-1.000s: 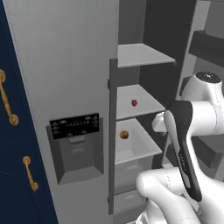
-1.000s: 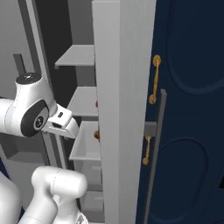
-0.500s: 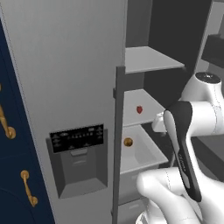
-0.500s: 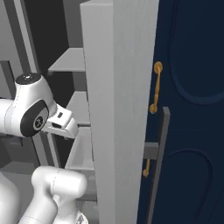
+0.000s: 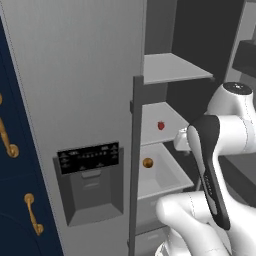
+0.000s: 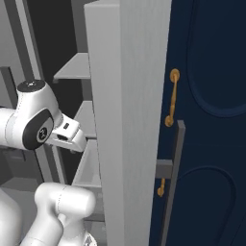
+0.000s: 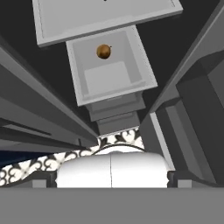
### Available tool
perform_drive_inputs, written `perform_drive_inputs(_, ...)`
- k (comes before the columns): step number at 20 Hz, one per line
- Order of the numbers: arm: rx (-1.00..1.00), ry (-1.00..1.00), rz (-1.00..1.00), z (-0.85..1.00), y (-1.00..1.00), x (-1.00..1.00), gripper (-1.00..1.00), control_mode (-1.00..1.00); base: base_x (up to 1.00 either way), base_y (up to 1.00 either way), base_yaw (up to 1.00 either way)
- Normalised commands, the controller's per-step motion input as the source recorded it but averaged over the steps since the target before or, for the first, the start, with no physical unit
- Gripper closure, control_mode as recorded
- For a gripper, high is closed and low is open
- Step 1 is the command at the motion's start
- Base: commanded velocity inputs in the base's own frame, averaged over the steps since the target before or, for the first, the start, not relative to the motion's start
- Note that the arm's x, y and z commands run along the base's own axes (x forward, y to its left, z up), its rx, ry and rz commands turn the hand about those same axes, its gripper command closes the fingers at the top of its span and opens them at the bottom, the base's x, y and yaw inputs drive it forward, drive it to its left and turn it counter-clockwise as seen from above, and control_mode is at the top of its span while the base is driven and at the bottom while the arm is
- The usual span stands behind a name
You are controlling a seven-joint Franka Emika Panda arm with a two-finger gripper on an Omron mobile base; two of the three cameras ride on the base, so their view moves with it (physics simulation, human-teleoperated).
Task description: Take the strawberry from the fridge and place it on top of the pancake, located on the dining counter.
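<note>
The grey fridge [image 5: 85,90] stands open, its left door with the black dispenser panel [image 5: 90,156] facing me. The tiny red strawberry [image 5: 161,125] sits on the middle shelf inside. My gripper [image 5: 181,138] hovers just right of the strawberry, at about the same height and apart from it. In the right base view the gripper [image 6: 71,136] reaches in behind the open right door [image 6: 129,120]. In the hand view its fingertips [image 7: 43,180] stand wide apart, open and empty. The pancake and the dining counter are out of view.
An orange-brown ball [image 5: 147,162] lies in the white drawer [image 5: 170,172] under the strawberry's shelf, and shows in the drawer [image 7: 131,83] as the ball [image 7: 103,51]. Navy cabinets with gold handles [image 5: 7,142] [image 6: 170,98] flank the fridge. The door's dark bar handle [image 5: 135,160] stands close to the arm.
The whole picture has shifted, so the base has driven closer to the fridge. The arm keeps about the same pose and the strawberry stays on its shelf.
</note>
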Motion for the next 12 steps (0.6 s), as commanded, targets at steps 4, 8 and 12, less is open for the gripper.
perform_drive_inputs(4, 0.0, 0.0, 0.0, 0.0, 0.0, 0.0, -1.0, 1.0, 0.0, 0.0, 0.01)
perform_drive_inputs(8, 0.0, -0.03, 0.04, -0.01, -0.02, 0.14, -1.0, -1.0, 0.02, 0.0, 0.0)
perform_drive_inputs(12, 0.0, -0.21, 0.18, 0.0, -0.23, 0.06, -1.0, -1.0, 0.0, 0.0, 0.0)
